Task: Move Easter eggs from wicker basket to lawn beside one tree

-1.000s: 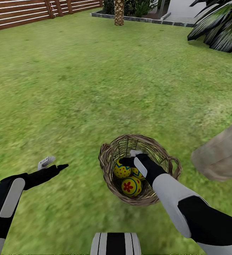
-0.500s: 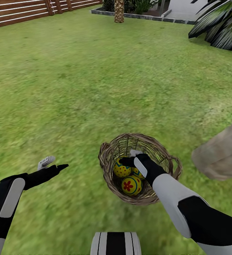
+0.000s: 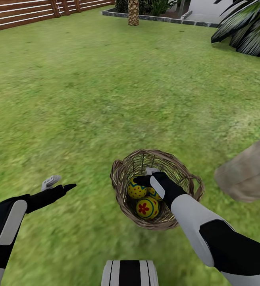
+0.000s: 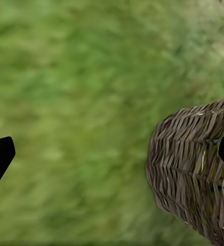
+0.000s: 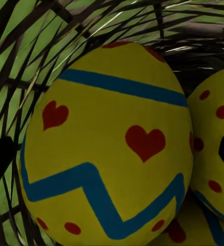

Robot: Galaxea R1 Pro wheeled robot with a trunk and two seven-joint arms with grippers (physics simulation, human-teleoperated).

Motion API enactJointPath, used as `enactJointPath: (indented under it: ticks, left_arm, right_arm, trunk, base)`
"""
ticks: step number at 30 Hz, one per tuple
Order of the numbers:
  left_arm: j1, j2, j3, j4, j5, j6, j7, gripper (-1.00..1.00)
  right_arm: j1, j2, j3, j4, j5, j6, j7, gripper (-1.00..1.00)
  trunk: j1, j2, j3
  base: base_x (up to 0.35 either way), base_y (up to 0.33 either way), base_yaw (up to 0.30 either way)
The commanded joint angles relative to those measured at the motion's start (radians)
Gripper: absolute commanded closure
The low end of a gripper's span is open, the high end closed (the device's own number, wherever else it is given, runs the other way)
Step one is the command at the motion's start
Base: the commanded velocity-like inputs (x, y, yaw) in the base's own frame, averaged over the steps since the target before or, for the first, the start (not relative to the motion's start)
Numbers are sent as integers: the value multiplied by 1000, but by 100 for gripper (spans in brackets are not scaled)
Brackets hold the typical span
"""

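Right hand (image 3: 146, 177) spread wide around heart-painted egg (image 5: 109, 146) inside wicker basket (image 3: 185, 176), left hand (image 3: 58, 183) apart over lawn (image 3: 106, 87)

At lower centre, glossy painted Easter eggs (image 3: 147, 208) are gleaming inside a rough woven-twig wicker basket (image 3: 122, 171); matt mottled lawn (image 3: 106, 91) is spreading around; slatted wooden fence (image 3: 22, 14) upper left.

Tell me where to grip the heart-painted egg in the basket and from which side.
Grip the heart egg across its rounded middle, coming from above through the wicker basket's open top. The woven walls block sideways approaches, and the right gripper hangs inside with fingertips either side of it.
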Motion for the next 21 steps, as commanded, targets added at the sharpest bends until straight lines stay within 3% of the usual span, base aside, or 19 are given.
enactJointPath:
  ticks: [1,13,14,21]
  left_arm:
    - [-1,0,2,0,-8,5,-10,-100]
    - [-1,0,2,0,-8,5,-10,-100]
    - [-1,0,2,0,-8,5,-10,-100]
    - [-1,0,2,0,-8,5,-10,-100]
  right_arm:
    - [0,-1,8,-2,-10,4,-9,-100]
    - [0,-1,70,-1,-9,6,-11,-100]
    - [0,-1,247,-1,-9,6,-10,-100]
    - [0,-3,281,-1,-9,8,-8,-100]
  trunk:
    - [0,0,-1]
    - [0,0,-1]
    - [0,0,-1]
    - [0,0,-1]
  base:
    - [0,0,0]
    - [0,0,0]
    - [0,0,0]
    - [0,0,0]
